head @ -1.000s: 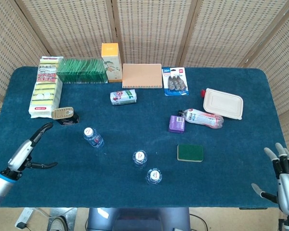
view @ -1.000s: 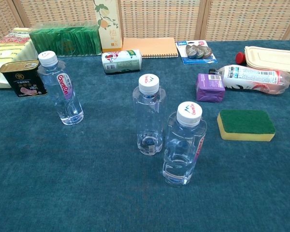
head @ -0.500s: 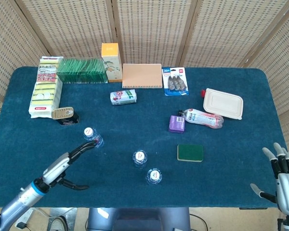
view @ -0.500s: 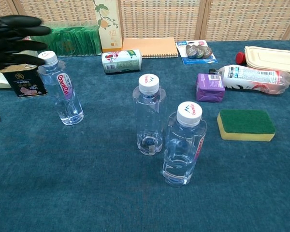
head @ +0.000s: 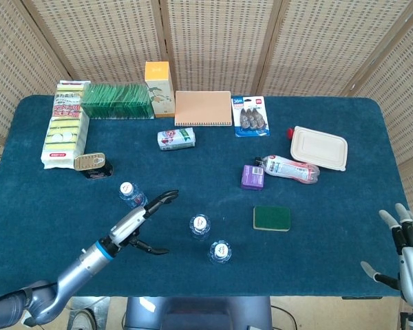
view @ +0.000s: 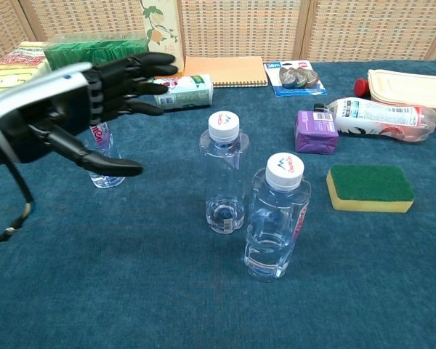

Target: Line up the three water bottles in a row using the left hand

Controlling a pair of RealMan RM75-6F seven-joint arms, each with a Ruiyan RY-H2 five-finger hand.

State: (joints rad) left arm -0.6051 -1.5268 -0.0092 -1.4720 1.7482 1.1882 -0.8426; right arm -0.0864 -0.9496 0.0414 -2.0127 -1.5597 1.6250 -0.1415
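Note:
Three clear water bottles with white caps stand upright on the blue table. One bottle (head: 129, 194) (view: 102, 156) stands at the left, partly hidden behind my left hand in the chest view. A second bottle (head: 200, 225) (view: 224, 174) stands in the middle. The third bottle (head: 220, 251) (view: 279, 218) stands nearest the front edge. My left hand (head: 141, 220) (view: 73, 109) hovers open, fingers spread, between the left and middle bottles, holding nothing. My right hand (head: 407, 249) stays open at the table's front right corner.
A green sponge (head: 272, 218) lies right of the bottles. A purple box (head: 252, 177), a lying bottle (head: 290, 168) and a lidded container (head: 319, 147) are further back. A tin (head: 89, 163), a can (head: 176, 138), a notebook (head: 203, 108) and packs sit behind.
My left hand has swept rightward from the table's left edge, past the left bottle, toward the middle bottle. The bottles and the right hand have stayed put.

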